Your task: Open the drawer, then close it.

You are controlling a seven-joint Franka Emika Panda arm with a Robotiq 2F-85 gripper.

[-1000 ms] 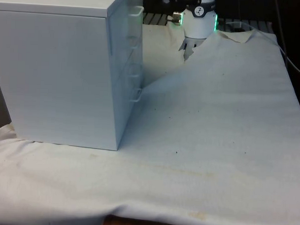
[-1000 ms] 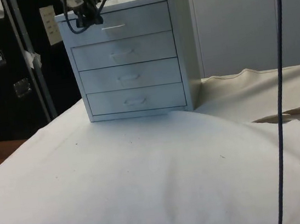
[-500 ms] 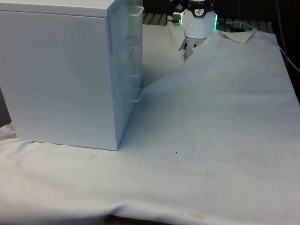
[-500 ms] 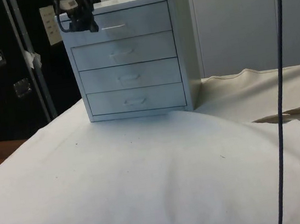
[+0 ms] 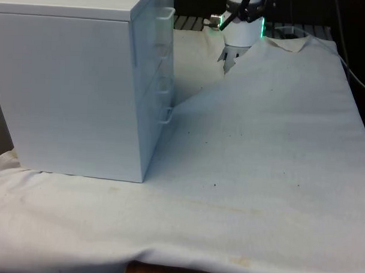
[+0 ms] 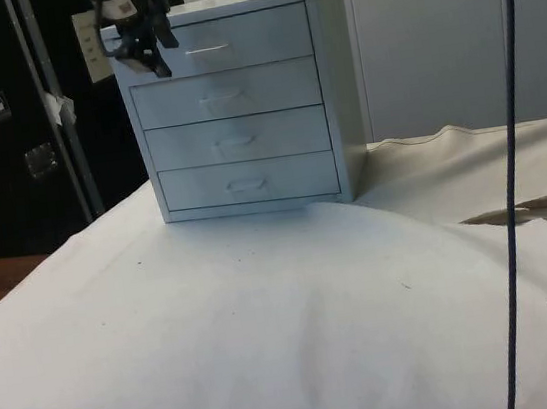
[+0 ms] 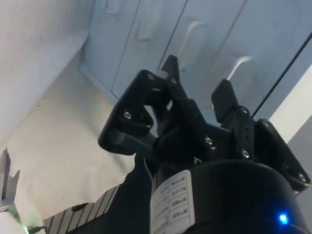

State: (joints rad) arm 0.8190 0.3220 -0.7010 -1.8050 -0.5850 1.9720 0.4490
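Observation:
A white chest (image 5: 70,78) with several drawers stands at the front view's left, its drawer fronts turned toward the right. In the side view every drawer sits flush, including the top drawer (image 6: 232,40) with its thin handle (image 6: 206,48). My black gripper (image 6: 145,52) hangs at the height of the top drawer, just off the chest's left front corner and clear of the handle. In the wrist view the gripper (image 7: 197,78) is open, its fingers (image 7: 169,66) spread with nothing between them, and the drawer handles (image 7: 239,63) lie beyond.
The white cloth (image 5: 260,145) covers the table and rises in a rumpled fold (image 6: 531,203) at the side view's right. A dark cable (image 6: 512,193) hangs down there. Wood shows under the cloth at the near edge (image 5: 166,272).
The gripper has drifted a little away from the top drawer's front toward the side view's left, and its fingers, shut before, have spread apart.

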